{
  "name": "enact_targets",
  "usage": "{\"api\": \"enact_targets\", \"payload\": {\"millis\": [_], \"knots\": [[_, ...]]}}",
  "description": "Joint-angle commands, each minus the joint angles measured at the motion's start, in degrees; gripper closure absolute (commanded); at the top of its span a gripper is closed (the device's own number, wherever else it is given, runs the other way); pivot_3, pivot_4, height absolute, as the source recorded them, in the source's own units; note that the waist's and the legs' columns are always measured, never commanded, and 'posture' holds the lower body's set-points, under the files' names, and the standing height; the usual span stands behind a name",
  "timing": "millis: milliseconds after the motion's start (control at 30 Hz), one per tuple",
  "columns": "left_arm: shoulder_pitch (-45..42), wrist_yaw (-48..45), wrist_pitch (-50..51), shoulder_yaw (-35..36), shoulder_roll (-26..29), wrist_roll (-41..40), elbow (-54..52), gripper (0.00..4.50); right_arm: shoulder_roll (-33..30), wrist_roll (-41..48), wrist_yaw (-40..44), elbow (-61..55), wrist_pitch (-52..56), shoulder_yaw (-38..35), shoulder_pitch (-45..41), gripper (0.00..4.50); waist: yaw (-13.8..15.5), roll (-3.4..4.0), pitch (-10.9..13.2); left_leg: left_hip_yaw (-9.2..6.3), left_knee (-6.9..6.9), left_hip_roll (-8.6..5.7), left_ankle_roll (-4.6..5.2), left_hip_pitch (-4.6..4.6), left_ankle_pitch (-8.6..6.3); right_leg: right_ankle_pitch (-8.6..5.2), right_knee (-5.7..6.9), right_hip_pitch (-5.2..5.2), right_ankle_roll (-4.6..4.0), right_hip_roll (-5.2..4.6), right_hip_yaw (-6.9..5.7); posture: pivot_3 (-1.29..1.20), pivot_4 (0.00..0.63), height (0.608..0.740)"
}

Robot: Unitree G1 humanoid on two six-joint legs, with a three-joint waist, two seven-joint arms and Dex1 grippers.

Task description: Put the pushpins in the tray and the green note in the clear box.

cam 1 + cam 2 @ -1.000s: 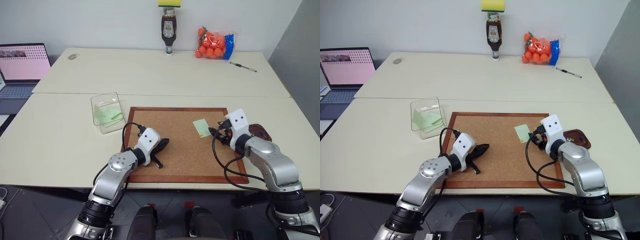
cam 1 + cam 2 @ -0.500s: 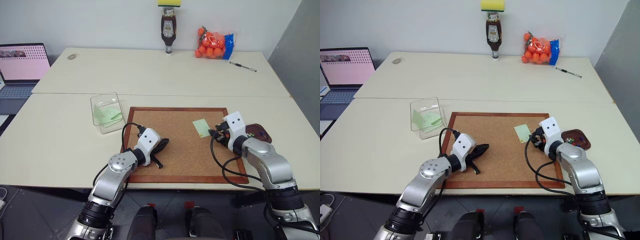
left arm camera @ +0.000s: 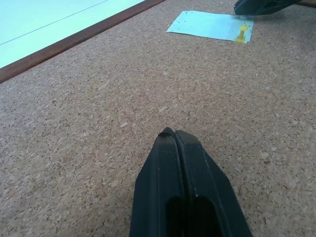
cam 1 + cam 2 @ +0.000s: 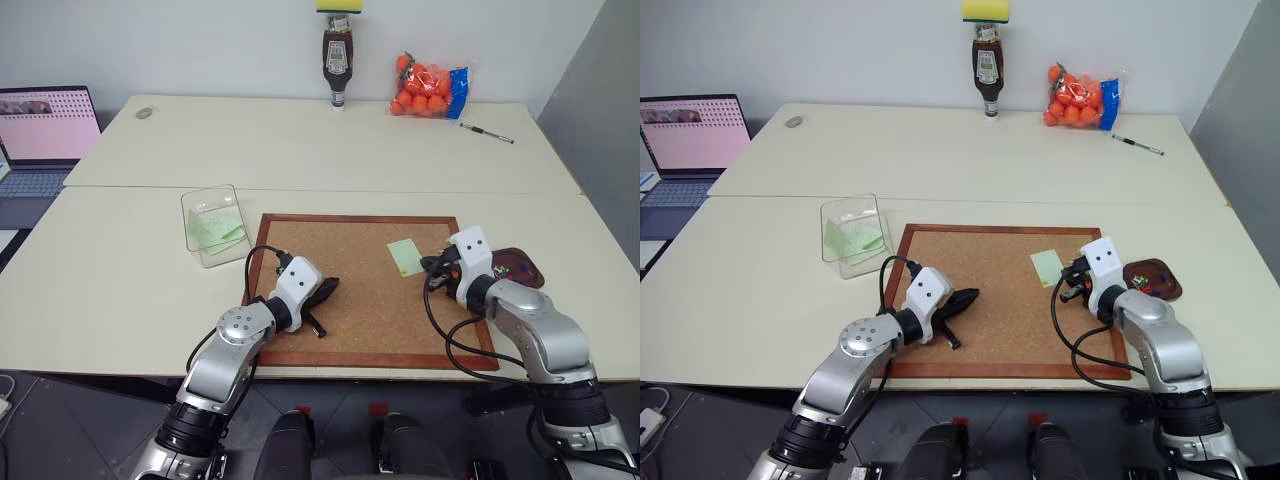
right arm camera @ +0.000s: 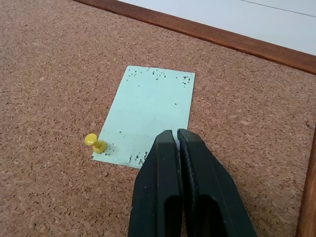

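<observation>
The box (image 4: 213,226) on the worktop's left held green paper. The left gripper (image 3: 177,140) rested shut and empty on the corkboard (image 4: 360,290). The note (image 5: 148,114) lay pinned there by a yellow pin (image 5: 95,143) (at its corner). The right gripper (image 5: 175,138) was shut over the note's edge, empty; tugging the pinned note could tear it. The tray (image 4: 1152,278) at the right held coloured specks, probably pins.

- Corkboard (image 4: 350,300) lies on the bench (image 4: 120,280) under both hands.
- Laptop (image 4: 45,140) far left.
- Sauce bottle (image 4: 337,60), bag of oranges (image 4: 428,88) and pen (image 4: 487,133) well beyond the hands.
</observation>
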Motion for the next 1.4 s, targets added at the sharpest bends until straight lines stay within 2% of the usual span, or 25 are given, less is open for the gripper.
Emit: {"api": "enact_targets", "payload": {"millis": [33, 433, 733, 1033, 1367, 1400], "knots": [[1.2, -0.5, 0.7, -2.0, 0.3, 1.2, 1.8, 4.50, 0.6, 1.3, -0.3, -5.1, -3.1, -2.9, 0.1, 4.48, 0.0, 0.00, 0.0, 0.00, 0.00, 0.00, 0.00, 0.00, 0.00, 0.00, 0.00, 0.00, 0.00, 0.00, 0.01, 0.00, 0.150, 0.740], [1.3, -0.9, 1.0, -1.9, 0.4, 1.6, 1.8, 4.50, 3.3, 0.6, -2.4, -6.5, -7.5, -3.4, 0.4, 4.48, -0.1, 0.00, 0.0, 0.00, 0.00, 0.02, 0.00, 0.02, 0.00, 0.00, 0.00, 0.01, 0.00, 0.00, 0.01, 0.00, 0.150, 0.740], [1.5, -1.0, 1.0, -1.9, 0.2, 1.5, 1.7, 4.50, -0.6, 2.3, -3.7, -10.6, -3.6, -12.1, 6.4, 4.48, 0.0, 0.00, 0.0, -0.01, -0.01, 0.01, 0.00, 0.01, 0.00, 0.00, -0.03, 0.02, -0.01, -0.01, 0.00, 0.00, 0.150, 0.740], [1.4, -1.2, 0.7, -1.8, 0.1, 1.3, 1.7, 4.50, -5.2, -1.4, -8.1, -4.0, -3.5, -19.8, 10.5, 4.48, -0.1, 0.01, 0.0, 0.01, -0.02, 0.02, 0.00, 0.04, 0.00, -0.03, -0.04, 0.02, -0.06, -0.05, 0.04, 0.00, 0.150, 0.740], [0.9, -1.3, 0.4, -2.1, -0.2, 1.4, 2.2, 4.50, -6.4, -4.2, -10.9, 2.4, -4.4, -20.0, 8.8, 4.48, -0.1, 0.01, 0.0, 0.05, -0.02, -0.01, 0.00, 0.03, 0.00, 0.00, -0.04, 0.02, -0.01, -0.01, 0.04, 0.00, 0.150, 0.740], [0.8, -1.3, 0.4, -2.1, -0.2, 1.4, 2.3, 4.50, -6.3, -4.2, -11.0, 2.6, -4.2, -20.0, 8.6, 4.26, -0.1, 0.01, 0.0, 0.04, -0.02, -0.01, 0.00, 0.03, 0.00, 0.00, -0.05, 0.03, 0.00, -0.01, 0.03, 0.00, 0.150, 0.740]]}}
